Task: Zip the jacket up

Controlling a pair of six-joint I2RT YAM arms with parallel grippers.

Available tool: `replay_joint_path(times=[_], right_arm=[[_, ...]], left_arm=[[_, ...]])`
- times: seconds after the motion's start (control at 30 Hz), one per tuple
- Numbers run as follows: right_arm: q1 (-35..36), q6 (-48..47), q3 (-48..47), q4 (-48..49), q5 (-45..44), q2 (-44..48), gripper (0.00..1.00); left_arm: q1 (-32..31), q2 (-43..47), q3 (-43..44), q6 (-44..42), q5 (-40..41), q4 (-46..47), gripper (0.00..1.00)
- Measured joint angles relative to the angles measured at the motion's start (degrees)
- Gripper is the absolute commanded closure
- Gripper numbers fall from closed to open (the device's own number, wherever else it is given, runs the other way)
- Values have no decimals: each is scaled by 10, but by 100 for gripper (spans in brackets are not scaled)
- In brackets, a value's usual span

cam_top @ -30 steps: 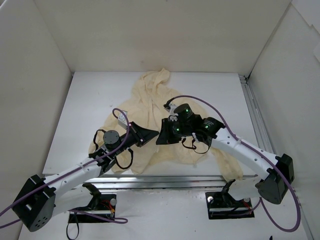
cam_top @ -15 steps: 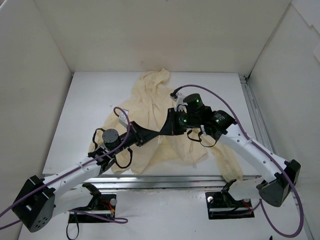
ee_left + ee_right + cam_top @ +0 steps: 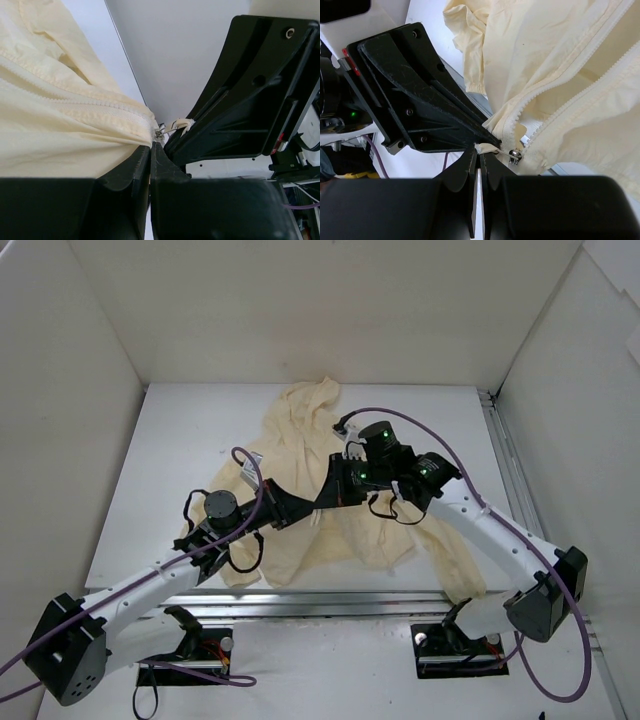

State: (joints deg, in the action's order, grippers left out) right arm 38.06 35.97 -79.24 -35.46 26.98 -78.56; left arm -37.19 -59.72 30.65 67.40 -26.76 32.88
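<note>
The pale yellow-cream jacket lies spread on the white table, hood toward the back. My two grippers meet over its lower front. My left gripper is shut on the jacket fabric just below the zipper. The small metallic slider sits right above its tips. My right gripper is shut on the cream pull tab, which is tied to the slider. Above the slider the two zipper tooth rows run apart. The left gripper's black fingers press in from the left.
White walls enclose the table on three sides. An aluminium rail runs along the right side and another along the front edge. Part of the jacket hangs over the front edge at the right. Purple cables loop off both arms.
My right wrist has shifted toward the back and a little right, still meeting the left gripper. The left gripper barely moved. Both stay shut at the zipper's base.
</note>
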Motion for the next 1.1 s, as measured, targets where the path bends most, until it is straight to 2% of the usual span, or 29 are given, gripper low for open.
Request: replay_joint_path(times=[0.5,1.1], right_arm=[[-18,3,-17,2,6,-41,100],[-9,29,1,42,5,-73,100]], left_arm=[[4,-8,2,-29,-35,2,100],[-5,-23,13,-55,-40,-2,100]])
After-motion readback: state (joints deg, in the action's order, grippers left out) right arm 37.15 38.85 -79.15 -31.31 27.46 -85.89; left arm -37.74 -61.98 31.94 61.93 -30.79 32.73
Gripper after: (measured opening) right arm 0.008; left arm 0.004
